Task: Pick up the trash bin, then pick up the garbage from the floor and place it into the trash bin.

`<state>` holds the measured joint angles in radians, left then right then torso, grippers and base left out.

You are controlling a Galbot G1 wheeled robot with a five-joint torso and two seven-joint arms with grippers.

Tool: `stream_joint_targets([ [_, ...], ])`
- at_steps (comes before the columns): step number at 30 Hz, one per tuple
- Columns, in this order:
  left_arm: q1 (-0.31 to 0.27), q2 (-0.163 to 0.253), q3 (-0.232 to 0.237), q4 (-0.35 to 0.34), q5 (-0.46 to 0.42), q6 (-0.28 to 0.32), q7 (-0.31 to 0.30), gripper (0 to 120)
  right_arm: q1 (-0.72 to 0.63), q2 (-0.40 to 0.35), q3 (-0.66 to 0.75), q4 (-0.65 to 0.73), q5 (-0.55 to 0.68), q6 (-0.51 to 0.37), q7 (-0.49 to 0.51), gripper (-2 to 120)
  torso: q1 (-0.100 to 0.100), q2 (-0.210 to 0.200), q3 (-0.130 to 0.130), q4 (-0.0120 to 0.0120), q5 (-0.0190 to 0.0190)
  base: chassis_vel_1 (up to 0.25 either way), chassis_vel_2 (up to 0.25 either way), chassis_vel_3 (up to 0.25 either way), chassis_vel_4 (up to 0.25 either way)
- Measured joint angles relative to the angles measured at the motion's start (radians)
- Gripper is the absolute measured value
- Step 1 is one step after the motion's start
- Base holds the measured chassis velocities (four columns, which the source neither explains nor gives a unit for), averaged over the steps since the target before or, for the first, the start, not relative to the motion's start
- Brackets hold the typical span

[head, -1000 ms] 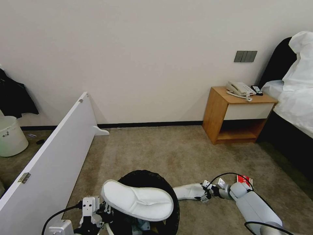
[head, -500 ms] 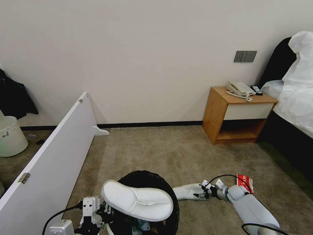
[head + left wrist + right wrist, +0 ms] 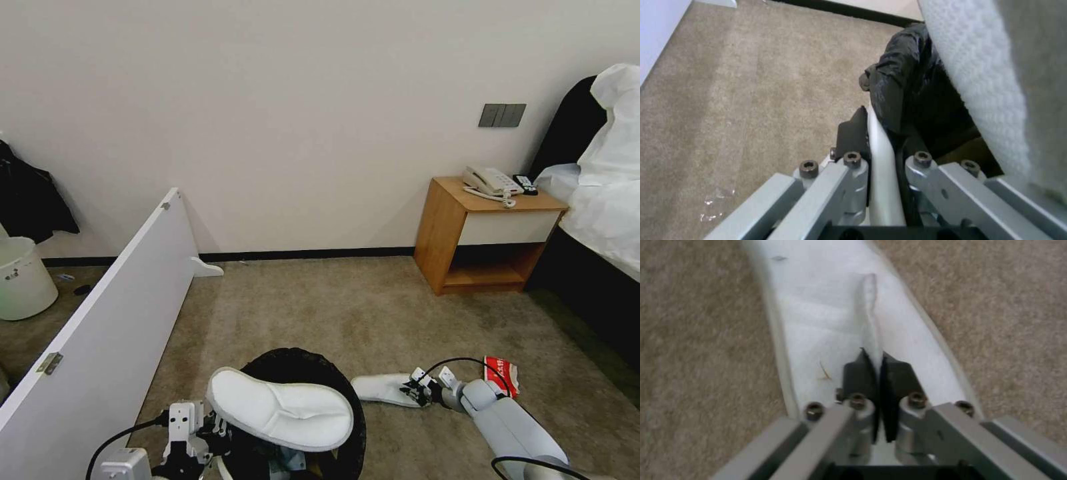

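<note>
Right wrist view: the right gripper (image 3: 880, 368) has its dark pads closed together on a thin raised fold of fabric on the flat white cloth slipper (image 3: 840, 316) lying on the beige carpet (image 3: 698, 340). This slipper looks soft, light and floppy, so the pinched ridge seems a sensible hold. It lies just beside the round white bin with a black bag liner (image 3: 333, 370), which the left gripper (image 3: 882, 140) clamps by its rim. A second white slipper (image 3: 280, 408) rests across the bin's mouth.
</note>
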<state>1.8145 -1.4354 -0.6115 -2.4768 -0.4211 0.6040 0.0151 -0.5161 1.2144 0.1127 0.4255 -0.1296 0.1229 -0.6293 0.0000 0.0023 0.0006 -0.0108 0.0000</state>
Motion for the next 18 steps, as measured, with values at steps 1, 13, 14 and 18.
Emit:
stream_joint_targets([
  [1, -0.001, 0.000, 0.001, 0.000, 0.000, 0.000, 0.000, 4, 0.002, 0.000, 0.001, 0.002, 0.010, -0.001, 0.002, 0, 0.000, 0.000, 0.000, 0.0000, 0.0001, 0.000, 0.000, 0.000, 0.000],
  [13, -0.015, 0.028, 0.018, 0.000, -0.015, 0.006, -0.003, 4, -0.075, -0.126, 0.084, 0.210, 0.359, 0.109, -0.063, 0, 0.000, 0.000, 0.000, -0.0009, -0.0002, 0.000, 0.000, 0.000, 0.000],
  [14, -0.015, 0.028, 0.018, 0.000, -0.015, 0.006, -0.003, 4, -0.075, -0.126, 0.084, 0.210, 0.359, 0.109, -0.063, 0, 0.000, 0.000, 0.000, -0.0009, -0.0002, 0.000, 0.000, 0.000, 0.000],
  [18, -0.042, 0.065, 0.026, 0.016, -0.043, 0.011, -0.006, 4, -0.129, -0.161, 0.190, 0.298, 0.535, 0.213, -0.134, 0, 0.000, 0.000, 0.000, 0.0005, 0.0004, 0.000, 0.000, 0.000, 0.000],
])
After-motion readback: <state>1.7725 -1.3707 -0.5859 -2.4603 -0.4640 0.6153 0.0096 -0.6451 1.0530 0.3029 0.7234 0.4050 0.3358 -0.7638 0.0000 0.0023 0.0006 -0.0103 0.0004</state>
